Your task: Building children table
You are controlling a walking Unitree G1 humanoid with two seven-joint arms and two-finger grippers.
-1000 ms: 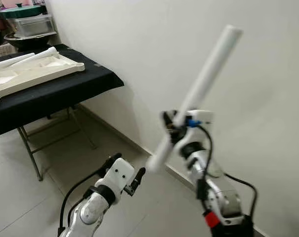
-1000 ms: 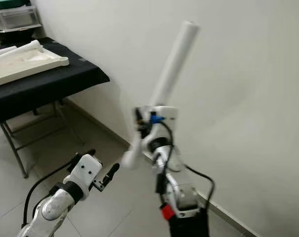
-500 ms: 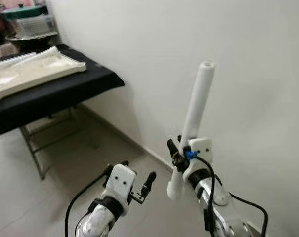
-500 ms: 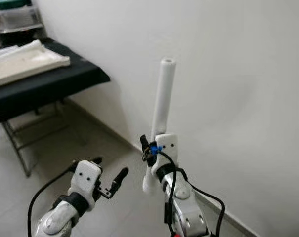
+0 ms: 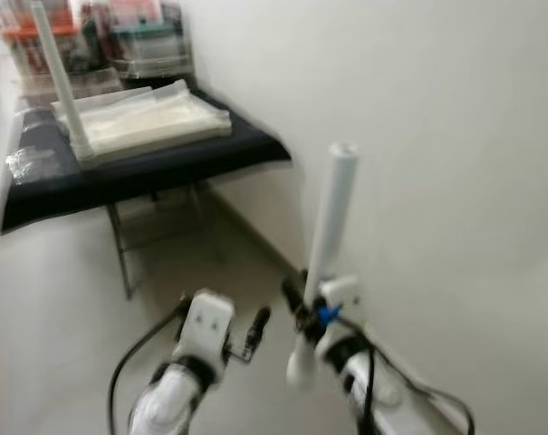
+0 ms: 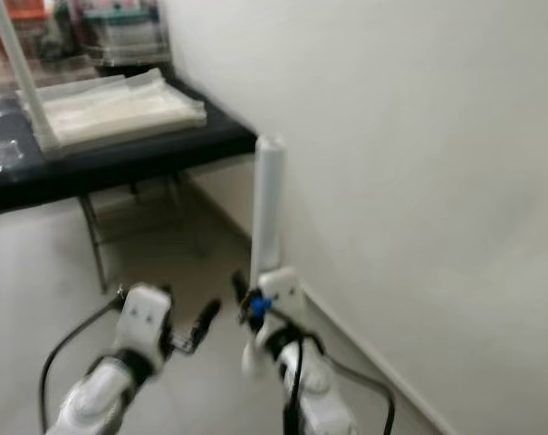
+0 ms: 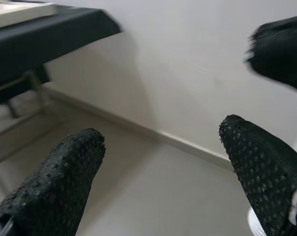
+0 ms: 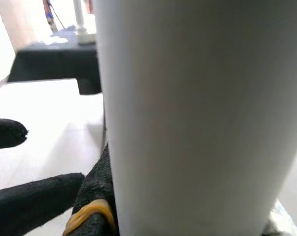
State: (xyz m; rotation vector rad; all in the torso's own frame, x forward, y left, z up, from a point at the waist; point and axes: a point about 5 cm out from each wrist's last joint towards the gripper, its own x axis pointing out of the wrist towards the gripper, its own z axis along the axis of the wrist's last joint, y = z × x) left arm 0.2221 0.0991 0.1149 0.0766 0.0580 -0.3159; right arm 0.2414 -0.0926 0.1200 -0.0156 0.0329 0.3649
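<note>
White table leg (image 5: 328, 217) upright, clamped in our right gripper (image 5: 308, 313). Left gripper (image 5: 255, 328) spread, empty. Tabletop (image 5: 147, 122) on black table (image 5: 165, 163), one leg (image 5: 58, 77) fitted. We judge assembly early; legs remain.

Both eye views are motion-blurred, so the clutter at the back of the table (image 5: 147, 168) cannot be identified, and the leg (image 8: 187, 118) in the right wrist view runs off top and bottom.
</note>
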